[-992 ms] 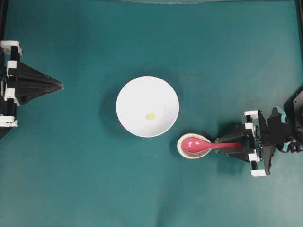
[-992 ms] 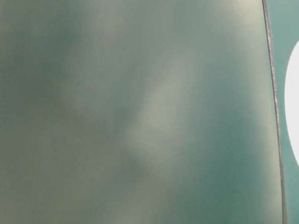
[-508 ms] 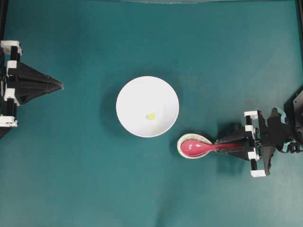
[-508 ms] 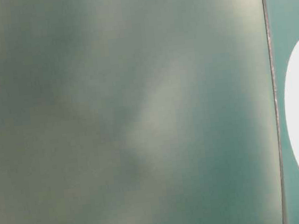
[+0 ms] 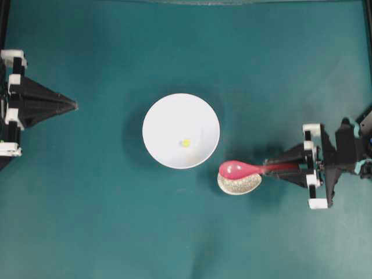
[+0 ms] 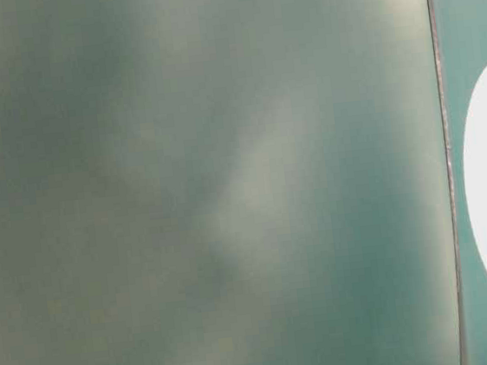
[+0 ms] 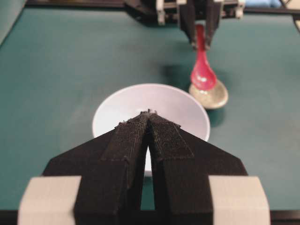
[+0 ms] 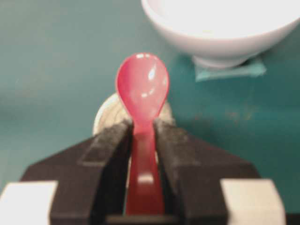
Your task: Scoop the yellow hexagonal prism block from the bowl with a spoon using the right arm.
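Beside the white bowl (image 5: 181,131), the right gripper (image 5: 288,169) has its jaws clamped on the pink-red spoon (image 5: 244,169) above the speckled dish (image 5: 239,185); the yellow block (image 5: 185,142) lies inside the bowl; the left gripper's (image 7: 149,123) jaws are together.

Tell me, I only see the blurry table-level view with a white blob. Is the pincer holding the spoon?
Observer: Yes, the right pincer grips the pink spoon by its handle.
Child: Is the spoon in its little dish?
Observer: No, it's lifted above the speckled dish.
Child: Where's the yellow block?
Observer: Inside the white bowl, the yellow block sits near the bottom.
Child: What about the other pincer?
Observer: The left pincer is shut, holding nothing.
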Robot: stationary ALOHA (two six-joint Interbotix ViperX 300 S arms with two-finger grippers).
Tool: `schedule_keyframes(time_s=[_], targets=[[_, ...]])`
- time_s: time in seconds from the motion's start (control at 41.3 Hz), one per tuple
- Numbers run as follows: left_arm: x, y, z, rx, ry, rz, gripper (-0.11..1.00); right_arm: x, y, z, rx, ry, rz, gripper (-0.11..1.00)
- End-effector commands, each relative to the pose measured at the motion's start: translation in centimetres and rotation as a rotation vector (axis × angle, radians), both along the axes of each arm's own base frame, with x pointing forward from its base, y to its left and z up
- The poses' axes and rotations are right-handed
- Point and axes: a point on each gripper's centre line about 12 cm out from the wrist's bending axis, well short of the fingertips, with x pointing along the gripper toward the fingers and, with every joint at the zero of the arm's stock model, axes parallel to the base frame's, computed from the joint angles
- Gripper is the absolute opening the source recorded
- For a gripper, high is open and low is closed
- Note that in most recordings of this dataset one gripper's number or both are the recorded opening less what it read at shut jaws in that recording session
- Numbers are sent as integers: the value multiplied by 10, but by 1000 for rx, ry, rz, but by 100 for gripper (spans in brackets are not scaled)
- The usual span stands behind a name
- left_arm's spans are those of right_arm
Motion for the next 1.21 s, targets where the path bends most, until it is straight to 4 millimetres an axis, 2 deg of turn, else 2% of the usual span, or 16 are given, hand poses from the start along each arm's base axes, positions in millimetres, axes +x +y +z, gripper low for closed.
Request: schedule_keyframes(time_s=[0.0, 0.363, 0.533, 0.871, 1.186], targets=[[3, 0, 9, 6, -24, 1, 0, 9, -3, 20, 13, -8, -10, 24], [3, 0, 9, 6, -27, 1, 0, 36, -23, 85, -7, 96, 29, 24], [3, 0, 9, 4, -26, 1, 0, 45, -40, 105, 10, 151, 18, 24], [3, 0, 8, 10, -18, 0, 0, 60, -80, 120, 49, 247, -62, 23], [3, 0, 6, 17, -2, -1, 0, 76, -85, 136, 23, 252, -41, 23]])
